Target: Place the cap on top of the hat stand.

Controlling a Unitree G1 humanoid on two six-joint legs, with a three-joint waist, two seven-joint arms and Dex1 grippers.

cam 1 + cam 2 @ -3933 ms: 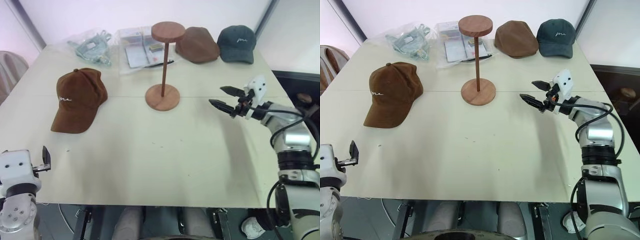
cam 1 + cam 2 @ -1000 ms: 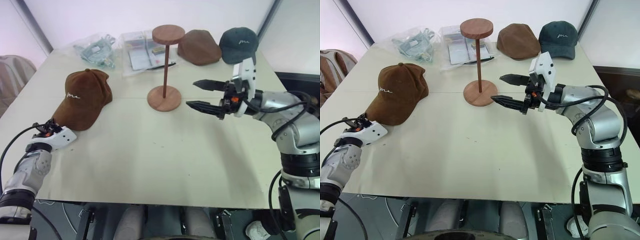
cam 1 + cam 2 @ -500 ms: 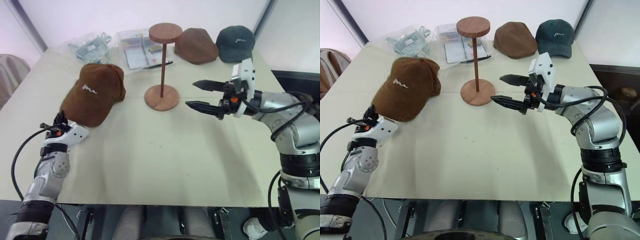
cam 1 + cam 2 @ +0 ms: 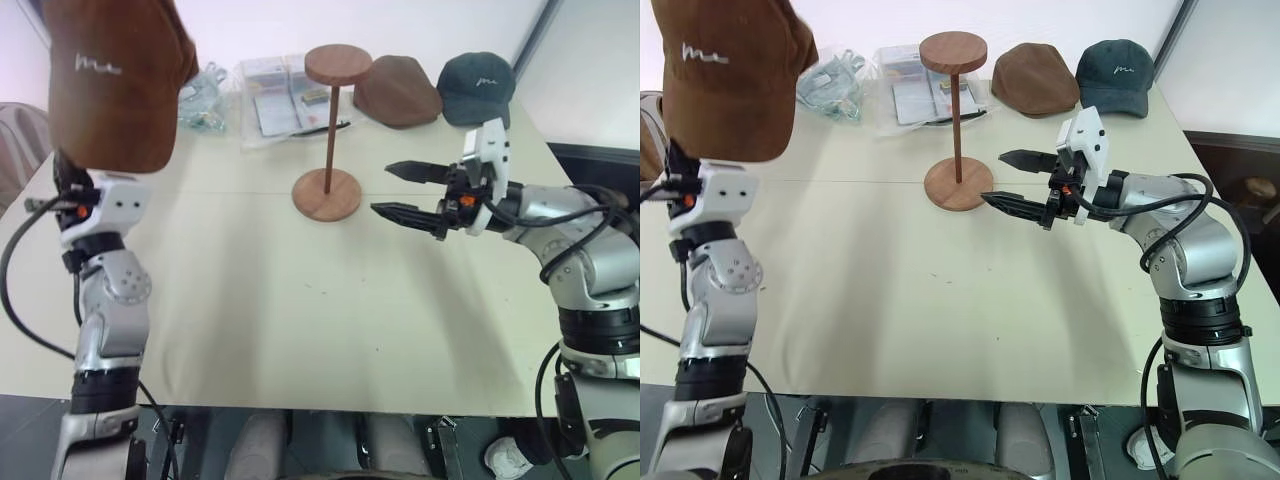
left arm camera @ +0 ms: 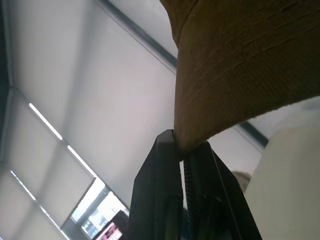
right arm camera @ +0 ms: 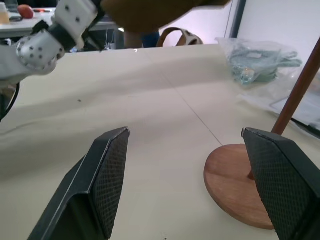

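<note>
The brown cap (image 4: 110, 80) with white script on its front hangs high above the table's left side. My left gripper (image 4: 66, 172) is shut on the edge of its brim from below, and the left wrist view shows the black fingers (image 5: 170, 165) pinching the brown fabric (image 5: 240, 75). The wooden hat stand (image 4: 330, 130) stands upright at the table's middle, its round top disc (image 4: 337, 63) bare. My right gripper (image 4: 385, 188) hovers open just right of the stand's base (image 6: 235, 185), pointing toward it with nothing between its fingers.
At the back of the table lie a plain brown cap (image 4: 397, 92), a dark green cap (image 4: 475, 85), a clear bag of cords (image 4: 200, 95) and plastic-wrapped packets (image 4: 280, 95). A chair (image 4: 15, 130) stands off the left edge.
My left arm has lifted the cap off the table and swung it upward, the gripper now pointing up. The right arm has moved up and toward the stand.
</note>
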